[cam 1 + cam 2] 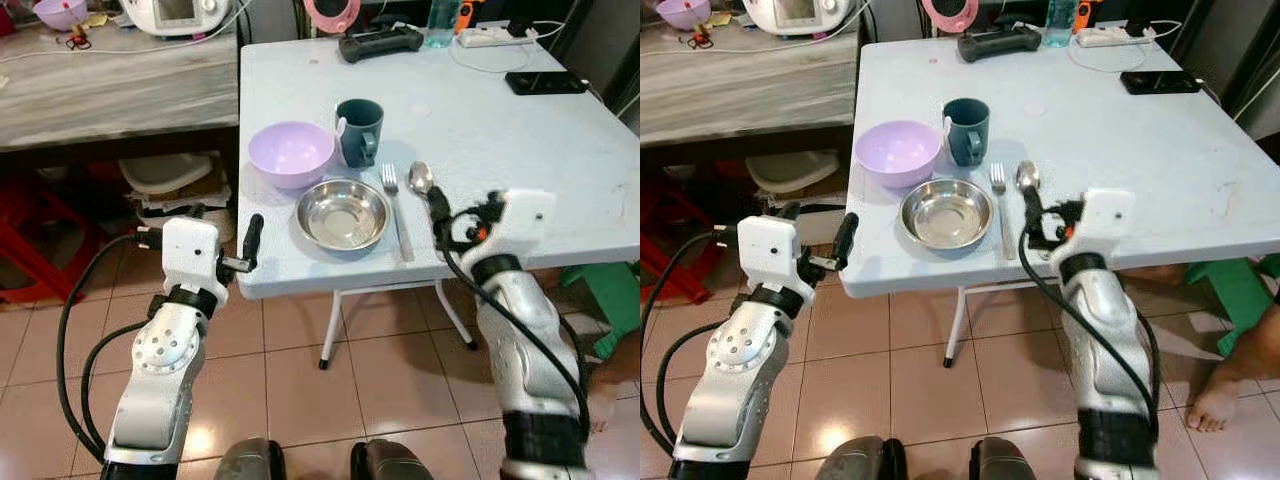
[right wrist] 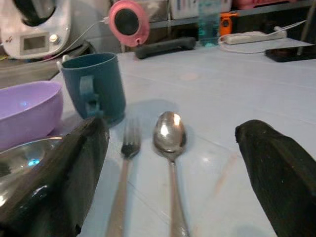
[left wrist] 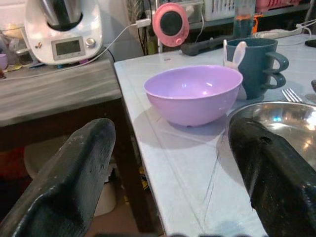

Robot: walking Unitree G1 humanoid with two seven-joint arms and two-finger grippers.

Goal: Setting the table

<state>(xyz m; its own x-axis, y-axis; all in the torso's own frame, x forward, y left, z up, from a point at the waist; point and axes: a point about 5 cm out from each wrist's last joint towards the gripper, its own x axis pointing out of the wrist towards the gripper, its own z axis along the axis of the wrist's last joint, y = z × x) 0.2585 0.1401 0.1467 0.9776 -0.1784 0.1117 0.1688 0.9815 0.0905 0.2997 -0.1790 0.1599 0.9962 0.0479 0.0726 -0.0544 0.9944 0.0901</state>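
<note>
Shiny metal spoon (image 2: 170,148) lies flat on pale blue table (image 1: 500,140), beside silver fork (image 2: 123,173), between right gripper's (image 2: 173,197) spread black fingers (image 2: 281,173), untouched. Left gripper (image 3: 168,197) spread at table edge.

The steel plate (image 1: 342,214), fork (image 1: 396,208) and spoon (image 2: 169,136) are shiny metal. The purple bowl (image 1: 291,153) looks like glossy plastic. The pale tabletop (image 1: 500,140) is smooth and matt, the floor tiles (image 1: 300,370) glossy.

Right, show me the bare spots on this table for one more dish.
Open: the wide stretch right of the spoon, up to the black phone, and between mug and controller. Crowded: the near-left corner, with purple bowl, steel plate and fork.
</note>
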